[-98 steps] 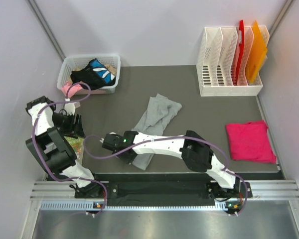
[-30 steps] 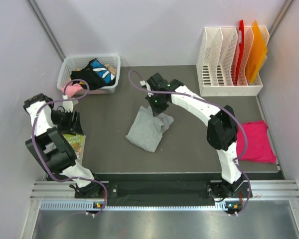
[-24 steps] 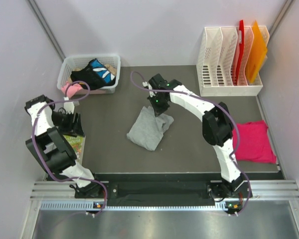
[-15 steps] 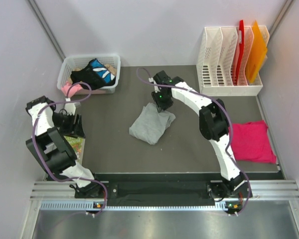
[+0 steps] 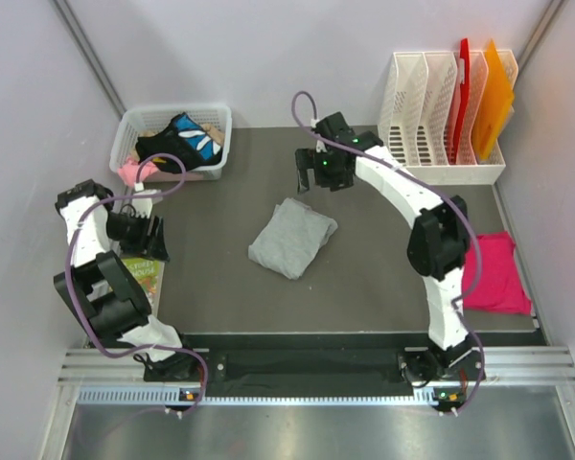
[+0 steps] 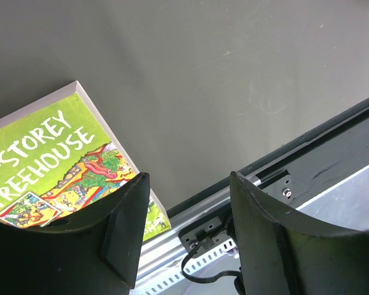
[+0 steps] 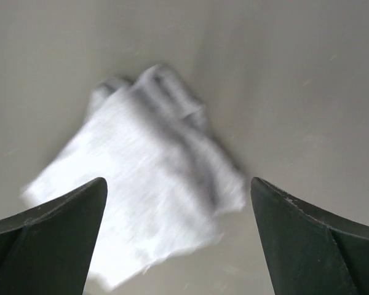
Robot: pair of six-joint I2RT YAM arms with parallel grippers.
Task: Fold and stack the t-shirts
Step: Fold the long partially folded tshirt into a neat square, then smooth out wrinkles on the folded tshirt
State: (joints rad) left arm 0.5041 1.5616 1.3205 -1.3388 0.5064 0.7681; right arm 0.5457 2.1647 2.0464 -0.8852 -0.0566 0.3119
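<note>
Top external, near to far.

Left gripper (image 5: 149, 237) is parked at the near-left edge of the table (image 5: 364, 278), just beyond a green book (image 5: 142, 278). Left wrist view: jaws well apart, nothing between them, only the book corner and the table rail below.

Grey t-shirt (image 5: 291, 238) sits mid-table as a rough folded bundle. The edges are uneven and one corner is bunched, so I'd call it a partial fold, not a finished one. Pink t-shirt (image 5: 503, 273) lies flat and folded at the near-right edge, well apart from the grey one. Nothing is stacked yet.

Right gripper (image 5: 321, 174) hangs over the table just beyond the grey bundle, not touching it. Right wrist view (blurred): jaws spread wide and empty, shirt on the mat below.

My read of what's left: square up the grey fold, then put one shirt on the other.

Far side: white basket (image 5: 226, 134) at far left holds more cloth (dark, blue-patterned, something pink hanging over the rim). Can't tell whether those are tees. File rack (image 5: 441, 174) at far right holds the red folder (image 5: 463, 86) and orange folder (image 5: 496, 96).

Obstructions: bare mat between the two shirts, but the right arm crosses above it. The right arm's own links cross over the pink shirt's left part from above. Book, basket and rack are well off the line between the shirts.
</note>
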